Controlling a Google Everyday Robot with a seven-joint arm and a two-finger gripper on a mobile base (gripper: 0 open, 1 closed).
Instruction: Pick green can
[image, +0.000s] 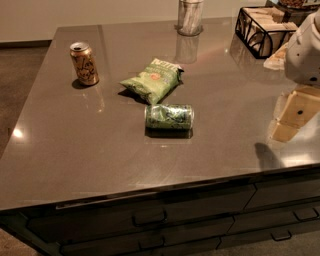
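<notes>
The green can (169, 116) lies on its side near the middle of the grey counter (90, 150), its dark-green and white mottled body pointing left-right, silver ends showing. My gripper (292, 119) hangs above the counter at the right edge of the view, well to the right of the can and apart from it. It holds nothing that I can see. The white arm body (306, 50) rises above it and is cut off by the frame.
A light-green chip bag (152, 79) lies just behind the can. A tan-gold can (84, 63) stands upright at the back left. A clear cup (190, 17) and a black wire basket (262, 30) stand at the back. Drawers (150, 217) run below the front edge.
</notes>
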